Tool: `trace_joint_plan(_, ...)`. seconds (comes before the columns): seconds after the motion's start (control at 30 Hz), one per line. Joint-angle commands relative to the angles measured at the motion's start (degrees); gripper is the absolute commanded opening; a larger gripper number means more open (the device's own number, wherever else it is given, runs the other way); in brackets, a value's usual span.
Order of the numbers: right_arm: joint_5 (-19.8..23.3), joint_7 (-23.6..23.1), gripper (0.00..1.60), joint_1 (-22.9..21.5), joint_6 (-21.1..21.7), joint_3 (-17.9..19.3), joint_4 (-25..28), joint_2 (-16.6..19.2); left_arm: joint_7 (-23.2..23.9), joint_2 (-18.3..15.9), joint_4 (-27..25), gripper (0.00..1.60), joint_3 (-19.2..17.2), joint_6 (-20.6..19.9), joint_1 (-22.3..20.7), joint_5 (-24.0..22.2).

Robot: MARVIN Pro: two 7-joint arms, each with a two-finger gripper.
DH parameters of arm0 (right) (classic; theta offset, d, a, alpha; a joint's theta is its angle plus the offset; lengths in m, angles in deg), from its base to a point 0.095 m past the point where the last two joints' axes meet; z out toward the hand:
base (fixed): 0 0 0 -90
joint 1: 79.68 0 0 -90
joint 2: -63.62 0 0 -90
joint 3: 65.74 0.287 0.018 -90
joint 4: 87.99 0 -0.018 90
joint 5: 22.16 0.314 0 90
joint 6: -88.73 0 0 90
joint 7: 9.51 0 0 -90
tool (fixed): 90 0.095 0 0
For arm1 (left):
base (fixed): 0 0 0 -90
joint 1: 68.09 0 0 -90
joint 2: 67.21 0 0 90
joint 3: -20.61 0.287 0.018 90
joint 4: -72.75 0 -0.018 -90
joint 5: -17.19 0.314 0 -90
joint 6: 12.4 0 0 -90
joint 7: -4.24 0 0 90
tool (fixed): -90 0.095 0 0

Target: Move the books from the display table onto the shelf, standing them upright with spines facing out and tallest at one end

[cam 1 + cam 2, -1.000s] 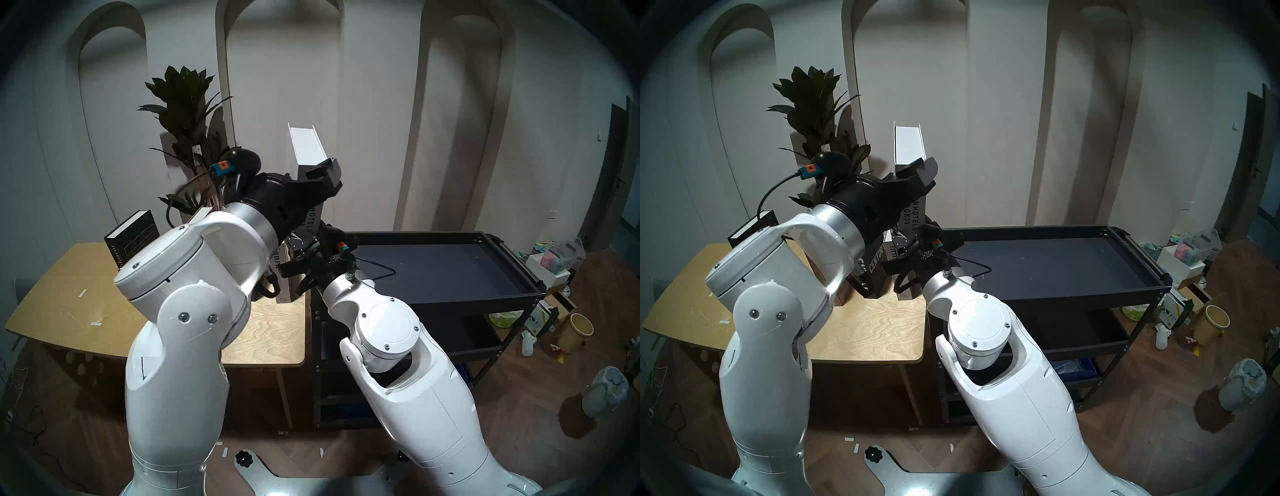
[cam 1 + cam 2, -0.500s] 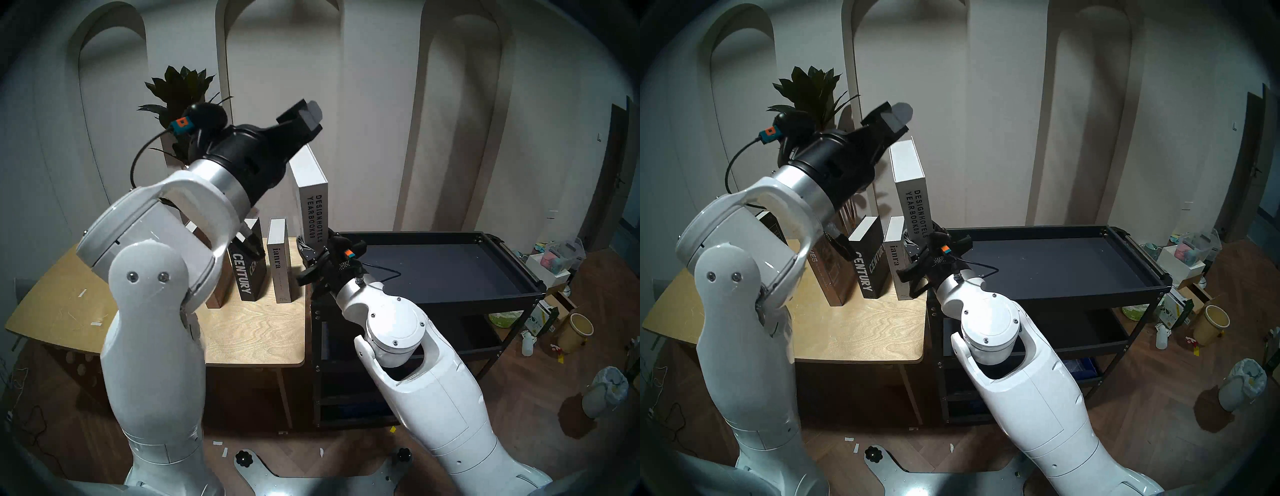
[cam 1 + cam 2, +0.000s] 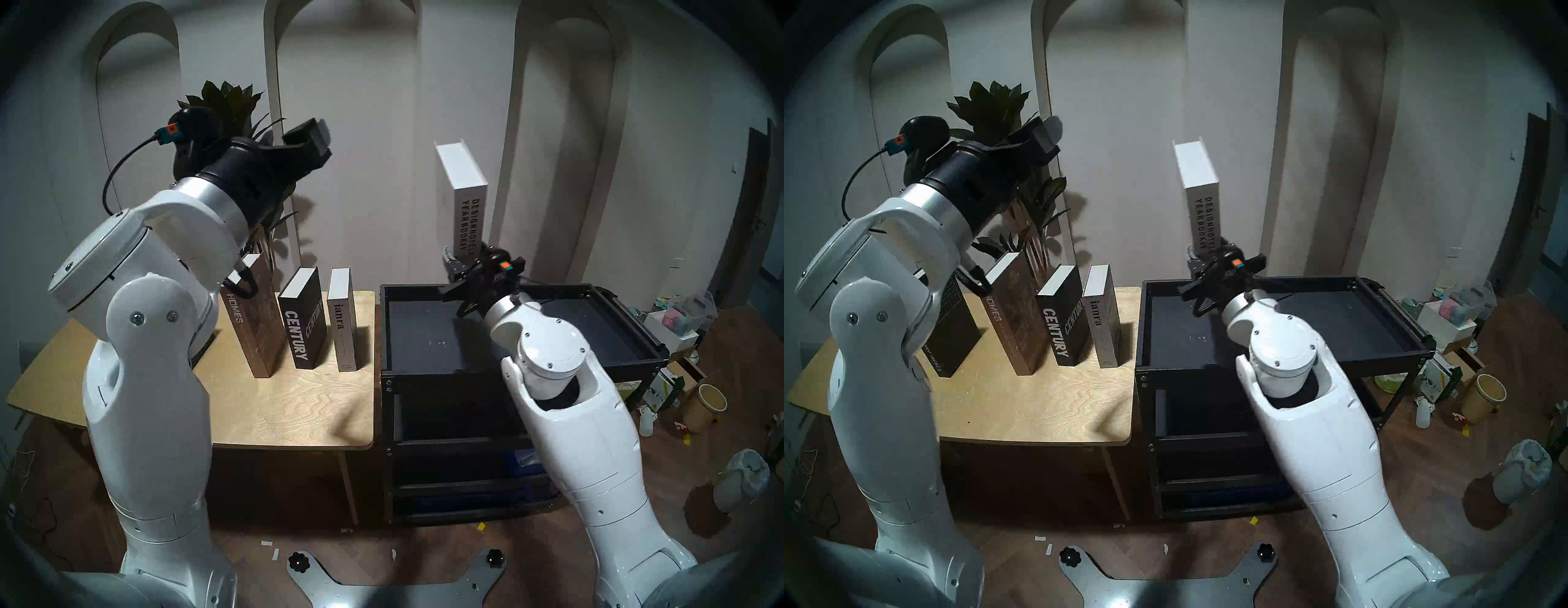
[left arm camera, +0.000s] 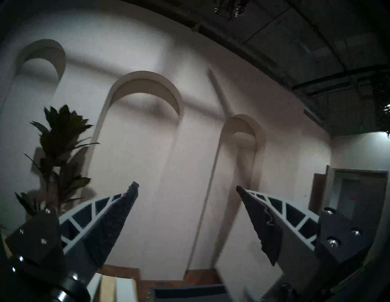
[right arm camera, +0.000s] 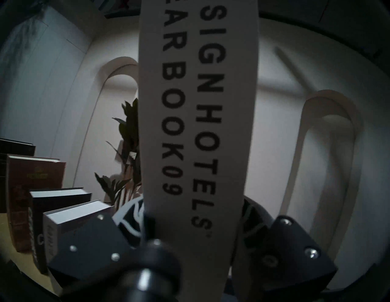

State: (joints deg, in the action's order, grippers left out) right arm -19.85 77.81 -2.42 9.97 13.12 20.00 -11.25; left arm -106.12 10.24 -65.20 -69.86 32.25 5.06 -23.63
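The right pincer [image 3: 460, 271] clamps the white yearbook [image 3: 464, 199] by its lower spine, upright above the shelf [image 3: 526, 369]. Stiff, top-heavy; judged prone to tipping. The left pincer [image 4: 186, 187] gapes empty.

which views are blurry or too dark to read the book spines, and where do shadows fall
Head views: dim room, fisheye with dark rim; CENTURY and ianra spines read clearly, and an arm shadow crosses the display table. Right wrist: the white Design Hotels Yearbook spine is sharp and large, while the books at left are dark and unreadable. Left wrist: slightly soft, with the wall lit unevenly behind the open left gripper.
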Motion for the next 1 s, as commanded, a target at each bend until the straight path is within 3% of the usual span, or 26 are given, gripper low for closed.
trace_joint_plan(0.0, 1.77, 0.63, 0.00, -2.52, -0.01, 8.40, 1.17, 3.19, -2.02, -6.22, 4.41, 1.60, -4.82, -1.60, 3.57, 5.34)
trace_joint_plan(0.17, 4.32, 0.66, 0.00, -3.46, 0.49, 13.61, -0.06, 5.20, -3.55, -8.72, 8.53, 1.60, -7.94, -2.62, 6.04, 8.79)
trace_joint_plan(0.47, 9.06, -1.18, 0.00, -3.92, 1.99, 22.11, -4.09, 8.62, -5.28, -13.19, 13.57, 1.60, -10.33, -3.76, 10.01, 14.11)
trace_joint_plan(0.7, 13.75, -5.01, 0.00, -5.42, 4.47, 28.06, -8.55, 11.15, -6.55, -16.27, 16.32, 1.60, -12.19, -3.66, 12.09, 17.81)
trace_joint_plan(0.97, 20.03, -10.87, 0.00, -7.57, 8.40, 32.20, -12.88, 12.72, -7.35, -18.33, 17.82, 1.60, -12.54, -2.92, 13.68, 20.48)
